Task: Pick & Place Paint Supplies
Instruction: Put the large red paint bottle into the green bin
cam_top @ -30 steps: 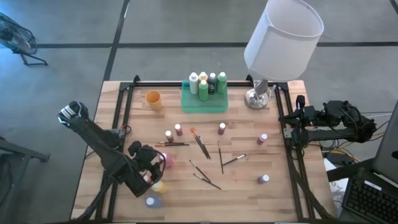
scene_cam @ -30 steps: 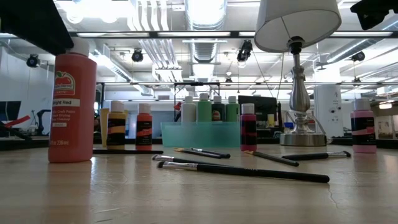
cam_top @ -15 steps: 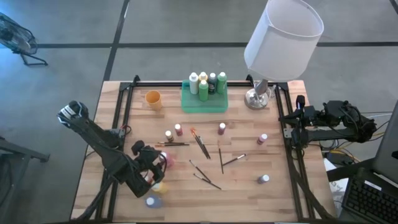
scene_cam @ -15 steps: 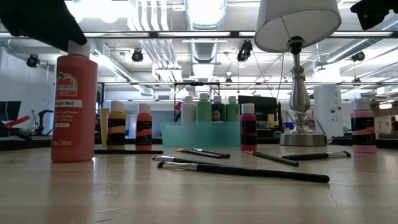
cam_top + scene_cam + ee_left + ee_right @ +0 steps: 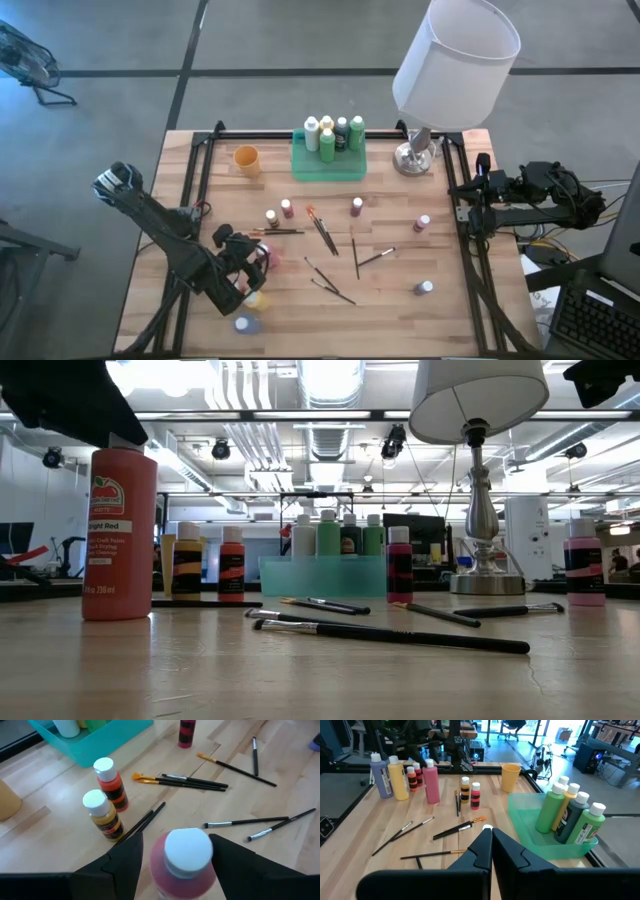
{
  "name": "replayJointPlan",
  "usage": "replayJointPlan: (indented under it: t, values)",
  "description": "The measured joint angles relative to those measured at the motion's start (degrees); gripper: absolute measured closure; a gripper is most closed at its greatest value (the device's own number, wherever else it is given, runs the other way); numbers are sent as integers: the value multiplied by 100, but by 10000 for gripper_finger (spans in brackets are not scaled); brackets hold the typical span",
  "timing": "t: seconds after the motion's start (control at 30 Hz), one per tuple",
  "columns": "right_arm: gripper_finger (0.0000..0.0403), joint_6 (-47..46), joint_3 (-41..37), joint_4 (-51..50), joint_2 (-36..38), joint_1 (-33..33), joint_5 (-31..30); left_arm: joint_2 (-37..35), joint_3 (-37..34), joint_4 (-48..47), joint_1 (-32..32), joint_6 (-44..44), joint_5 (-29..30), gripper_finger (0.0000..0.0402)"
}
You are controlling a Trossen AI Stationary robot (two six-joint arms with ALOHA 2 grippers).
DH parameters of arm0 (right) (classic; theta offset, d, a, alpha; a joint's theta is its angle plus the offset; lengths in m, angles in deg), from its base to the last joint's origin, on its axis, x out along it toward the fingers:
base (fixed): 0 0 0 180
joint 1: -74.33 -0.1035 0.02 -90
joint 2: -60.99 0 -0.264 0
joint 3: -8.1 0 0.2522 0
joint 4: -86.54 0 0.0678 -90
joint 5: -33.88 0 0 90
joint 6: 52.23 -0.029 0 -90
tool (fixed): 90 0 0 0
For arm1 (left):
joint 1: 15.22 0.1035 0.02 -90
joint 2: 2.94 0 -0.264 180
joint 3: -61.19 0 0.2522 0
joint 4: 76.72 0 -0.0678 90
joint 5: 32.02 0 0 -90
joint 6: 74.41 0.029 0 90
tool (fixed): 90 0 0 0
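Wooden bench [image 5: 400,300], plank top. Green rectangular tray [image 5: 328,168] at the far edge, centre. Small orange cup [image 5: 247,159] near the tray's left. Table lamp [image 5: 455,62], white shade, metal base, right of the tray.

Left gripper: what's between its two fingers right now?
The red paint bottle: the left wrist view shows its pale cap between the open fingers of the left gripper, not yet clamped.
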Motion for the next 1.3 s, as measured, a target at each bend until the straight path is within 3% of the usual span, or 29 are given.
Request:
replayJointPlan:
  t: [0.67,1.1,1.3]
  values:
    - [394,-2,2,2,0,0,0,0,-209,174,39,-3,179,176]
    - [394,-2,0,0,2,0,0,0,-209,176,39,104,181,272]
    - [394,-1,2,2,0,2,-1,1,-209,185,39,103,181,269]
